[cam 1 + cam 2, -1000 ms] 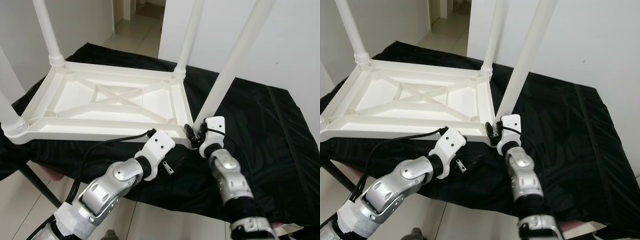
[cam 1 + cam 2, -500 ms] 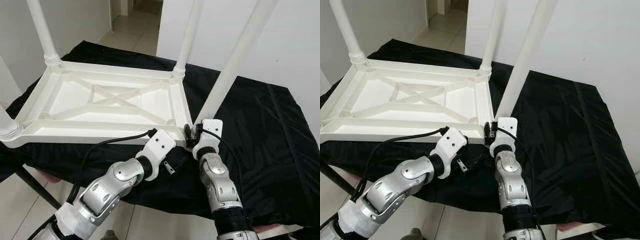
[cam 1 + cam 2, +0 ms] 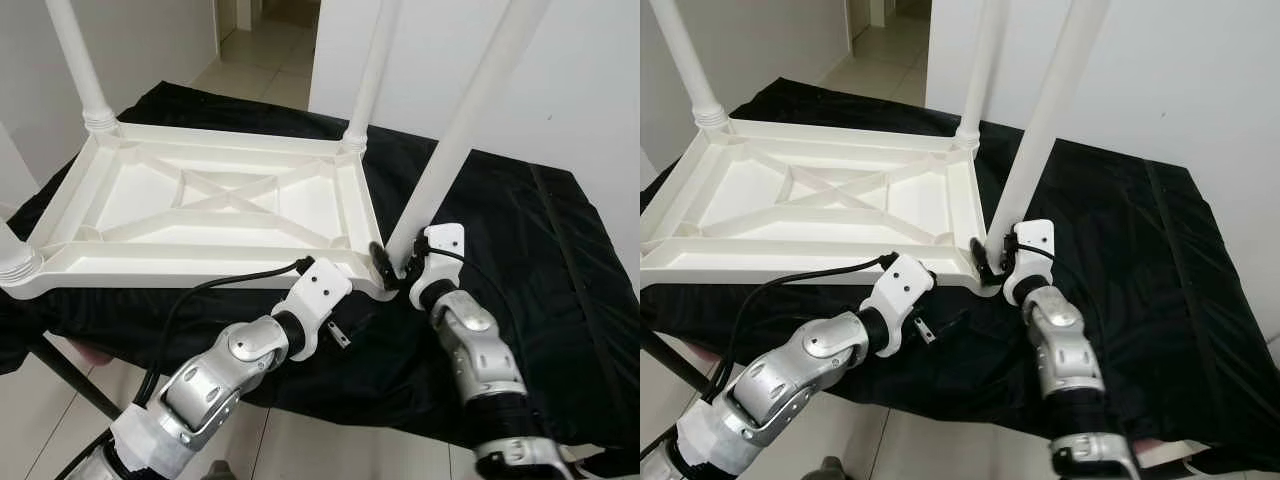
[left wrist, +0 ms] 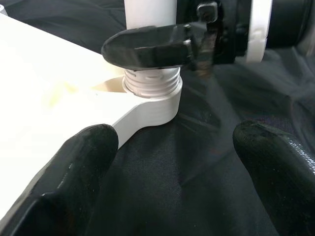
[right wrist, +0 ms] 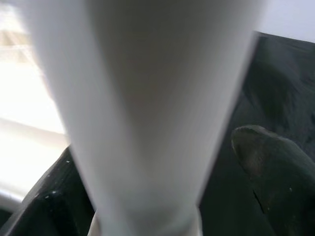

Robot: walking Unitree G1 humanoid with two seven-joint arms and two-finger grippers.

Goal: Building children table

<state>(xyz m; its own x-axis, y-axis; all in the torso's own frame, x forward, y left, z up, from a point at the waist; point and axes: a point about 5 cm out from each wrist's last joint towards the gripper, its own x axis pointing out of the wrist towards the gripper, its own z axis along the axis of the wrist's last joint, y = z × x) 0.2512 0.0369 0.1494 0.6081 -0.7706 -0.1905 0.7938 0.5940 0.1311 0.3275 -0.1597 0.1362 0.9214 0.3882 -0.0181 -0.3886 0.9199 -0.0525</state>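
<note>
One big bench draped in black cloth (image 3: 520, 260) carries the white plastic children's table (image 3: 215, 215), flipped upside down with its round white legs sticking up. The near-right white tubular leg (image 3: 455, 140) sits in its ribbed corner socket (image 4: 150, 91). The right hand (image 3: 393, 262) has its black fingers either side of that leg's base, though I can't tell if they're actually squeezing it. The left hand (image 4: 177, 162) is spread wide, low over the cloth just beside the same corner.
</note>
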